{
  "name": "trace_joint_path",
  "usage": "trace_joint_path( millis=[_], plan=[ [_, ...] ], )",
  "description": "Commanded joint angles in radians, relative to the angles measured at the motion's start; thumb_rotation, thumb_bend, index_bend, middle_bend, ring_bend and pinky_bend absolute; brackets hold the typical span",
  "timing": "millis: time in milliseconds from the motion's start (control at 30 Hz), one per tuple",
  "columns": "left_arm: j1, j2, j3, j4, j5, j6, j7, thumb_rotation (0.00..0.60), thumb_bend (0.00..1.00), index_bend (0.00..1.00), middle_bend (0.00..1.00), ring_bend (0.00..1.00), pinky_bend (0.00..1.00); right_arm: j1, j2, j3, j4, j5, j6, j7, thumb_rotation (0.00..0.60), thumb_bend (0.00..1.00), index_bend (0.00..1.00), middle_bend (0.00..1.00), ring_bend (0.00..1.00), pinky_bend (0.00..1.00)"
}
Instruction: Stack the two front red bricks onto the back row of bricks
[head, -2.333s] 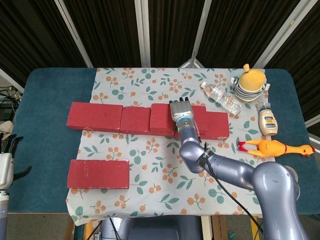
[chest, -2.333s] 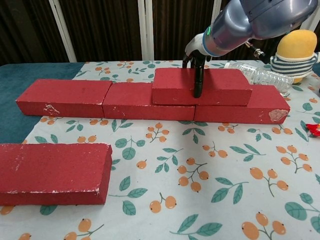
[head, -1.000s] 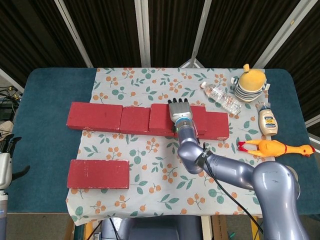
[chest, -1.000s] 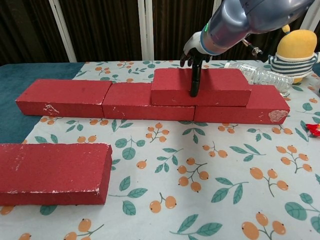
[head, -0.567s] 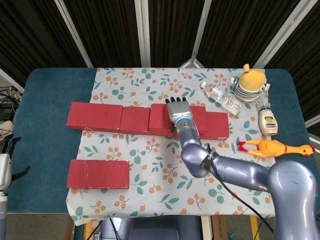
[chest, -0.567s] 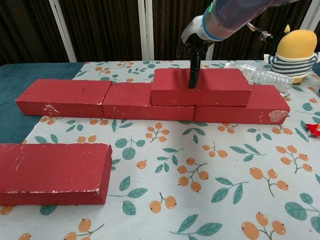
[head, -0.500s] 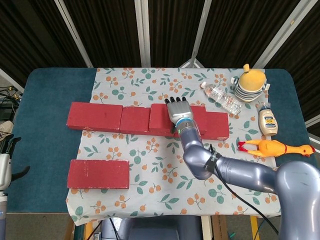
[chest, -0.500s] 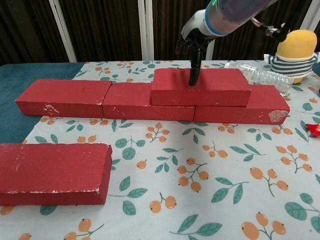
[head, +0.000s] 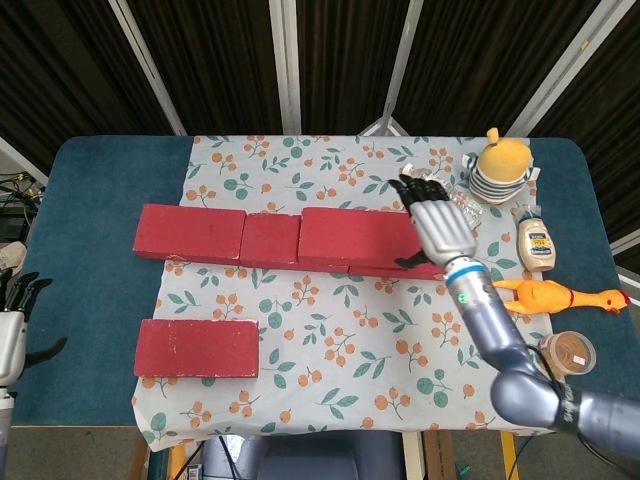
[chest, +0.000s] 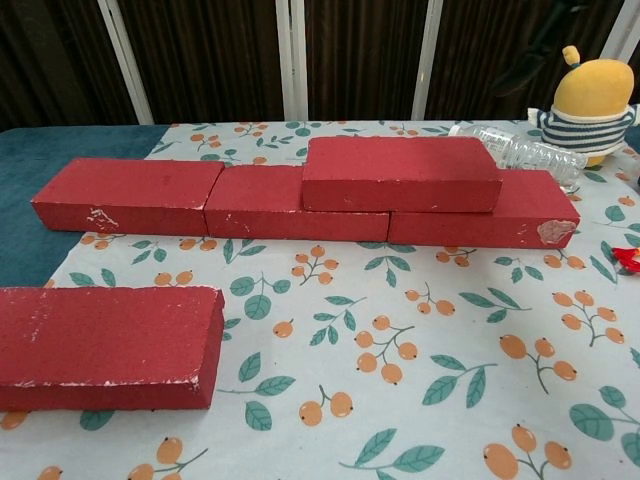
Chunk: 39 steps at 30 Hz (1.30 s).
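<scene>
Head view shows my right hand (head: 437, 228) lifted off the stacked brick (head: 355, 238) and swung out toward the right end of the back row (head: 190, 232), fingers spread and holding nothing; a moment ago it was straddling that brick, thumb at the front and fingers at the back. In the chest view only a dark finger of the hand still shows at the top right, so the stacked brick (chest: 400, 172) sits there on its own, lying level across the joint between the middle and right bricks of the row, its front face set slightly back from theirs. I judge that the first of the two placements is finished and has held without my touch. The remaining front brick (head: 198, 347) lies on the patterned cloth (head: 330, 330) at the front left, well apart from the row, and in the chest view it (chest: 105, 345) fills the near left corner, untouched. My left hand (head: 12, 325) hangs off the left edge of the tabletop (head: 85, 290), fingers apart and empty, near that brick's side of things, so I would expect it to be the natural one for the next pick, though the right could also cross over. The open spot on the row is the left portion, over the left and middle bricks. Beyond my right hand are a water bottle (head: 452, 205), a sauce bottle (head: 535, 243), a rubber chicken (head: 555, 295) and a yellow plush toy (head: 502, 165), all clear of the bricks but close to the path my right arm takes as it pulls away.
</scene>
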Motion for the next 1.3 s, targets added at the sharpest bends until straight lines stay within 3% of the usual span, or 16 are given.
trace_joint_path(
  millis=[33,267,500,633,867,933,1033,1300],
  plan=[
    [0.004,0.002,0.002,-0.001,0.006,0.006,-0.006,0.6,0.0,0.21,0.14,0.01,0.07,-0.303,0.118,-0.069,-0.045,-0.373,0.126,0.307,0.6,0.06,0.0,0.0,0.0,0.0],
    [0.008,-0.002,0.01,-0.01,0.03,0.02,-0.002,0.6,0.0,0.19,0.14,0.01,0.07,-0.522,0.116,-0.215,0.027,-0.672,0.348,0.479,0.6,0.06,0.0,0.0,0.0,0.0],
    [0.001,-0.017,0.025,-0.014,0.073,0.016,-0.006,0.6,0.0,0.12,0.01,0.01,0.11,-0.632,0.052,-0.326,0.109,-0.77,0.463,0.472,0.6,0.06,0.0,0.0,0.0,0.0],
    [-0.013,-0.04,0.016,-0.011,0.078,0.002,-0.062,0.6,0.0,0.07,0.0,0.0,0.11,-0.662,0.001,-0.379,0.14,-0.782,0.469,0.435,0.6,0.06,0.0,0.0,0.0,0.0],
    [-0.052,-0.04,0.012,-0.06,0.019,-0.087,0.028,0.6,0.0,0.0,0.0,0.0,0.1,-0.695,-0.079,-0.385,0.212,-0.773,0.527,0.394,0.6,0.06,0.0,0.0,0.0,0.0],
    [-0.065,-0.035,0.007,-0.094,-0.012,-0.116,0.068,0.6,0.0,0.0,0.0,0.0,0.06,-0.702,-0.092,-0.384,0.225,-0.774,0.538,0.408,0.6,0.06,0.0,0.0,0.0,0.0],
    [-0.089,-0.034,0.004,-0.136,-0.041,-0.154,0.13,0.6,0.0,0.0,0.0,0.0,0.0,-0.702,-0.087,-0.387,0.233,-0.776,0.523,0.443,0.6,0.06,0.0,0.0,0.0,0.0],
    [-0.175,0.024,0.038,-0.307,-0.112,-0.324,0.298,0.6,0.0,0.0,0.0,0.0,0.0,-0.709,-0.071,-0.378,0.247,-0.754,0.514,0.482,0.6,0.06,0.0,0.0,0.0,0.0]
  ],
)
